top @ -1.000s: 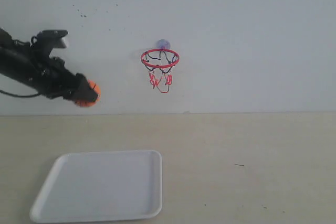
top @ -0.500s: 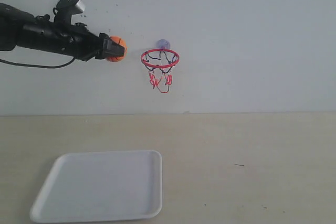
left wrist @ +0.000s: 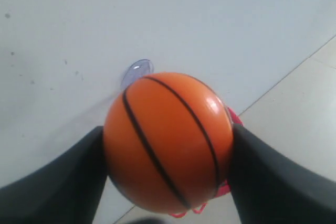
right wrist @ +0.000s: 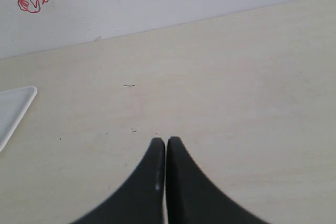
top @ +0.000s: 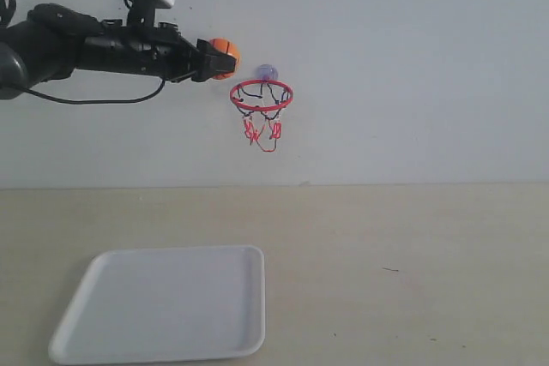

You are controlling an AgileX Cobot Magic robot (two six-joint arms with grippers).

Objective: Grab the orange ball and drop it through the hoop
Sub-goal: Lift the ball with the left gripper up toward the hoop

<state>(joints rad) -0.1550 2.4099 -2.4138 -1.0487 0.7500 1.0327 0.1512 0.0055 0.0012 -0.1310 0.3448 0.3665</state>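
- Since the wall (top: 412, 40) is carrying the hoop (top: 261, 96) well above the table (top: 412, 272), the release is going to have to come from over the ring, not from beside it.
- A white tray (top: 163, 302) is lying on the table, lower down and mostly left of the hoop. Whether it is sitting under the net cannot be told.
- The left arm is reaching in from the left, with the left gripper (top: 219, 59) clamping the orange ball (top: 226, 46) between both fingers.
- The right gripper (right wrist: 166, 150) is hanging low over the bare table with its fingers pressed together, gripping nothing.
- The hoop's red ring is jutting out from a round mount (top: 266, 71) on the wall, with the string net dangling below.
- The ball is sitting just left of the ring and slightly above it, not yet over the opening.
- Doing this step well probably means carrying the ball a little further right until it is centring over the ring. It also means holding that height and opening the fingers gently, so the ball is dropping straight rather than clipping the rim.
- Counting: one wall, one table, one tray, two grippers, one hoop, one ball.
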